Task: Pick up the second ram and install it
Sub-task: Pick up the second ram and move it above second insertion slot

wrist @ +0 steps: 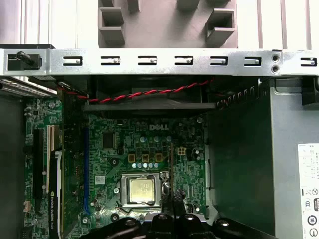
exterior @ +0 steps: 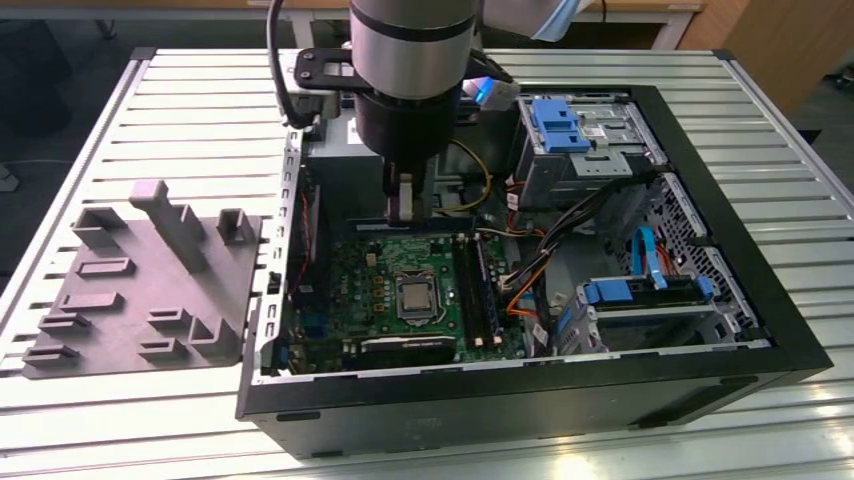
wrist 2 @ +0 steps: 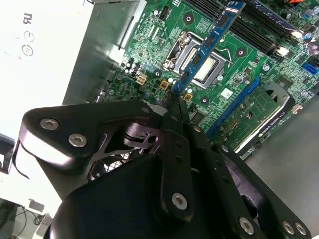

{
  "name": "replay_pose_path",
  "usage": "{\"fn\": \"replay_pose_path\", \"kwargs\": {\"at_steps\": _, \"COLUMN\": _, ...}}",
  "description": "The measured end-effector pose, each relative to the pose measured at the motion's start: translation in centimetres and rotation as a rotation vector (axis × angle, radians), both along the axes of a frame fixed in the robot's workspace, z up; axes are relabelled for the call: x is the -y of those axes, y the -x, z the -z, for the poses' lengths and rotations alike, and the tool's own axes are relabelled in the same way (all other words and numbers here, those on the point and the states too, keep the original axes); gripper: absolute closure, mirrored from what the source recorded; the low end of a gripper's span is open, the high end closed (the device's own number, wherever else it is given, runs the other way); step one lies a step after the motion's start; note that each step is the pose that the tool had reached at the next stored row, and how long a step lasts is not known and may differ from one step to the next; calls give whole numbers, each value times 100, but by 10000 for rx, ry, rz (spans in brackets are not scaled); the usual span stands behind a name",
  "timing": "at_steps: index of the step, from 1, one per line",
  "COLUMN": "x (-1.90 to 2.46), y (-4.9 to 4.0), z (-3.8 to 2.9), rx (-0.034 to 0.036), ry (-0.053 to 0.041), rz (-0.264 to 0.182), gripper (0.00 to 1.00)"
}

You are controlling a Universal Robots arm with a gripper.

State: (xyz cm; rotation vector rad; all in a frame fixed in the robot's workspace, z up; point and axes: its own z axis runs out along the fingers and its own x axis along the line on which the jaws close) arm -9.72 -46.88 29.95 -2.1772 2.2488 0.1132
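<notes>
Closed on the second ram (wrist 2: pixel 209 45), my end effector (wrist 2: pixel 175 101) pinches the stick near the middle of its length between its fingertips. The jaws stand narrow, with the board's thickness filling the gap. The stick reaches out to both sides of my fingertips, its bluish board and row of small chips plain in the second wrist view. In the first wrist view the second ram (wrist: pixel 172 164) shows edge-on as a thin line running out from the end effector (wrist: pixel 172 201).

I hold it in the air over the green motherboard (wrist 2: pixel 149 45), inside the open computer case (exterior: pixel 534 400), and it sits in no slot. The processor (wrist: pixel 142 190) in its socket lies on the motherboard just beside the line of the stick. The long black memory slots (wrist 2: pixel 264 25) lie further out, beyond the processor from my fingertips. In the exterior view the memory slots (exterior: pixel 478 290) are to the exterior view's right of my end effector (exterior: pixel 404 210).

An expansion card (wrist: pixel 57 199) stands along the far edge of the motherboard from me. A red-and-black twisted wire (wrist: pixel 144 92) crosses under the case's rim beyond one end of the stick. The power supply (wrist: pixel 294 149) sits close beside my end effector. Blue drive bays (exterior: pixel 561 125) fill the case's corner, well apart from me. Outside the case, a grey moulded fixture (exterior: pixel 147 280) rests on the ribbed counter (exterior: pixel 200 100).
</notes>
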Motion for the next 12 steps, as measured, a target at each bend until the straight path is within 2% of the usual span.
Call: {"fn": "replay_pose_path", "kwargs": {"at_steps": 12, "x": 0, "y": 0, "z": 65, "rx": 0, "ry": -1, "rz": 0, "gripper": 88}}
